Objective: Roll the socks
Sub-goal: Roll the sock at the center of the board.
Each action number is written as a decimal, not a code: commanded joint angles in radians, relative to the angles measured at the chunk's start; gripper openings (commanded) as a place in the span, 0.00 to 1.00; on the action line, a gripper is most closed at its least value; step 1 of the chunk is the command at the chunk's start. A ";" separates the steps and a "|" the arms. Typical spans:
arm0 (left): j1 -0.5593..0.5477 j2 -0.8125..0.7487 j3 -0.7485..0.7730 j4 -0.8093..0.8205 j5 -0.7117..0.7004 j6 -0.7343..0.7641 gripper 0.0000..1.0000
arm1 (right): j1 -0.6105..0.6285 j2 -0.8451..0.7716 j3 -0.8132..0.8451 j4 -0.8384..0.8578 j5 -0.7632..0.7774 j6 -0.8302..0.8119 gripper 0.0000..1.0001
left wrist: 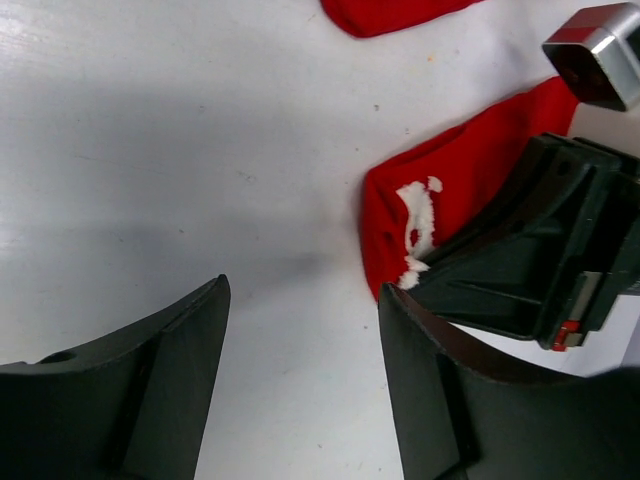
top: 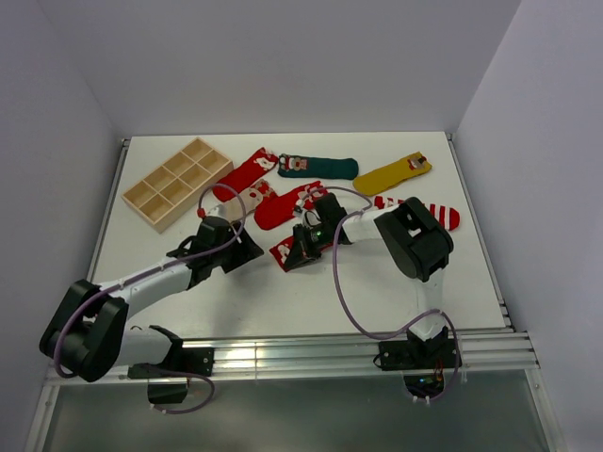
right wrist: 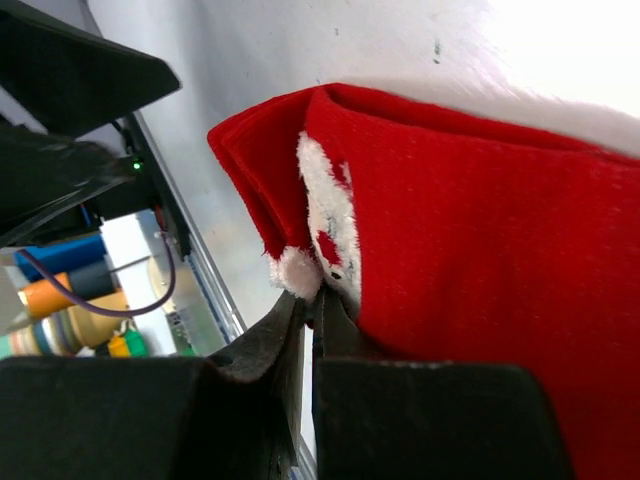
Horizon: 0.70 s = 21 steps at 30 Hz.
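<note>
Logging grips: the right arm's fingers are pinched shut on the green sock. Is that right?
Wrong sock: the right wrist view shows the right fingers pinched shut on a red sock; the green sock lies apart, farther back.

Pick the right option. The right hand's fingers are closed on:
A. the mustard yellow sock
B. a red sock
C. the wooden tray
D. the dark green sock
B: in the right wrist view the right hand has its fingertips pinched shut on the edge of the red sock, right by its white patch.
</note>
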 commanded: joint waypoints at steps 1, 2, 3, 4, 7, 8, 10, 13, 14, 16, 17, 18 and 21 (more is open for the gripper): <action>-0.005 0.035 0.029 0.052 0.019 0.003 0.66 | -0.021 0.040 -0.029 0.042 -0.020 0.035 0.00; -0.006 0.044 0.032 0.052 0.019 0.003 0.65 | -0.023 0.043 -0.029 0.047 -0.023 0.036 0.00; -0.006 0.052 0.035 0.049 0.018 0.003 0.62 | -0.024 0.043 -0.031 0.045 -0.021 0.036 0.00; -0.005 0.070 0.041 0.044 0.018 0.004 0.60 | -0.026 0.043 -0.031 0.044 -0.021 0.036 0.00; -0.009 0.104 0.047 0.064 0.044 0.009 0.55 | -0.031 0.042 -0.031 0.045 -0.017 0.036 0.00; -0.012 0.113 0.050 0.067 0.047 0.011 0.55 | -0.031 0.040 -0.029 0.042 -0.017 0.035 0.00; -0.023 0.142 0.064 0.075 0.059 0.020 0.55 | -0.031 0.040 -0.028 0.044 -0.015 0.036 0.00; -0.032 0.174 0.075 0.093 0.077 0.029 0.56 | -0.031 0.045 -0.025 0.039 -0.012 0.033 0.00; -0.034 0.182 0.075 0.109 0.091 0.031 0.56 | -0.031 0.046 -0.025 0.039 -0.014 0.035 0.00; -0.034 0.207 0.079 0.121 0.100 0.031 0.56 | -0.031 0.050 -0.022 0.039 -0.014 0.036 0.00; -0.035 0.214 0.081 0.132 0.108 0.031 0.56 | -0.032 0.051 -0.019 0.039 -0.015 0.036 0.00; -0.035 0.227 0.082 0.136 0.117 0.031 0.55 | -0.032 0.053 -0.019 0.039 -0.015 0.038 0.00; -0.035 0.248 0.089 0.149 0.127 0.026 0.55 | -0.032 0.053 -0.012 0.033 -0.014 0.036 0.00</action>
